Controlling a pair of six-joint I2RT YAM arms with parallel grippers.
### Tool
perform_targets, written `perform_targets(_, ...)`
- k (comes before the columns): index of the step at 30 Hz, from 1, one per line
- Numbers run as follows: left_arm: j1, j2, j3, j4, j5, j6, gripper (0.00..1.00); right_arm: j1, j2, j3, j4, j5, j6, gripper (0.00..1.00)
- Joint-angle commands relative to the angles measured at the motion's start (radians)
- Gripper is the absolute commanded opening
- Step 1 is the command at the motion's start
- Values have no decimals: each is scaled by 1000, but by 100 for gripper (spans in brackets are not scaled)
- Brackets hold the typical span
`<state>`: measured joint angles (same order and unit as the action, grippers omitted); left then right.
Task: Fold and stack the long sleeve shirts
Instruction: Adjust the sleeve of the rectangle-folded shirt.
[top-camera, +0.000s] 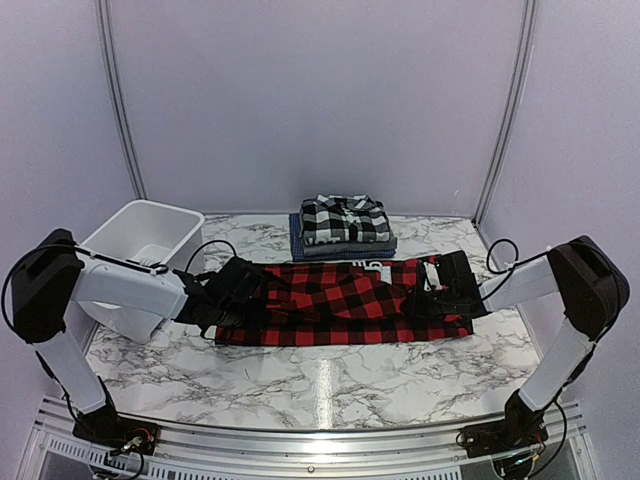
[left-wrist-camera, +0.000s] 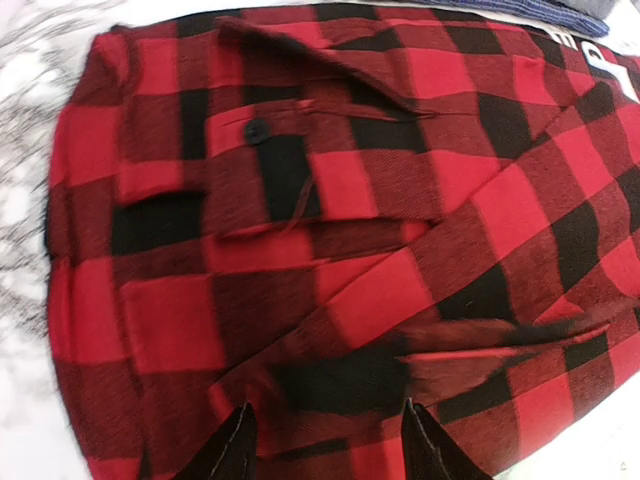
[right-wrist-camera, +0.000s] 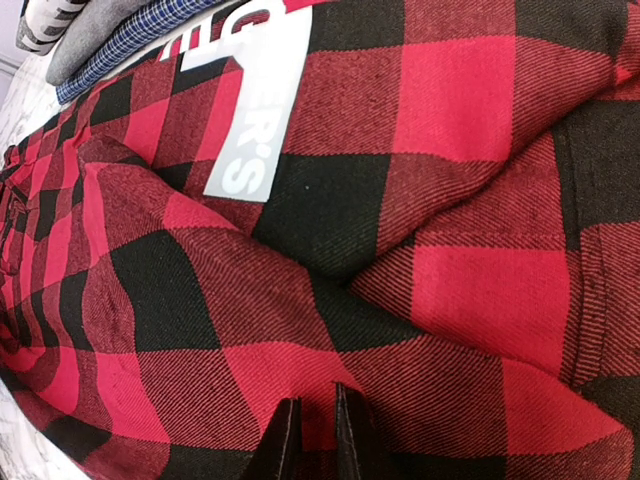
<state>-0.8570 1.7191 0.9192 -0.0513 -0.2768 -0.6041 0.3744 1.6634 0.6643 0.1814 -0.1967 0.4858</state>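
The red-and-black buffalo check shirt (top-camera: 350, 300) lies folded into a long strip across the middle of the table. My left gripper (top-camera: 236, 291) is at its left end. In the left wrist view the gripper (left-wrist-camera: 328, 445) is open, fingers wide apart just above the cloth (left-wrist-camera: 300, 250). My right gripper (top-camera: 432, 296) is at the shirt's right end. In the right wrist view it (right-wrist-camera: 317, 440) is nearly closed, pinching the red cloth (right-wrist-camera: 400, 250). Behind, the black-and-white plaid shirt (top-camera: 343, 218) tops a folded stack of grey and blue shirts (top-camera: 345, 247).
A white plastic tub (top-camera: 145, 240) stands at the back left, close to my left arm. The marble tabletop (top-camera: 330, 385) shows in front of the shirt. The shirt's white printed lettering (right-wrist-camera: 255, 110) shows near the stack's edge (right-wrist-camera: 110, 40).
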Motion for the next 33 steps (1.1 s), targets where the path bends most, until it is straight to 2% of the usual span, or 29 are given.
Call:
perform_targets(1, 3, -104, -63, -28, -70, -55, 51, -14, 0, -10, -33, 28, -13, 14)
perform_targets(8, 7, -232, -118, -4, -25, -86, 51, -14, -60, 1, -82, 45, -40, 14)
perform_targets(11, 38, -245, -149, 24, 36, -134, 48, -13, -85, 4, -96, 43, -44, 14)
perform_targets(15, 83, -223, -194, 111, 150, -190, 37, -13, -110, 11, -114, 40, -51, 14)
perform_targets(20, 100, -148, -186, 164, 224, -216, 35, -11, -128, 13, -124, 39, -55, 15)
perform_targets(27, 103, -83, -167, 202, 258, -228, 32, -11, -156, 5, -134, 41, -57, 15)
perform_targets(33, 102, -66, -146, 179, 240, -210, 19, -11, -171, 6, -140, 45, -58, 15)
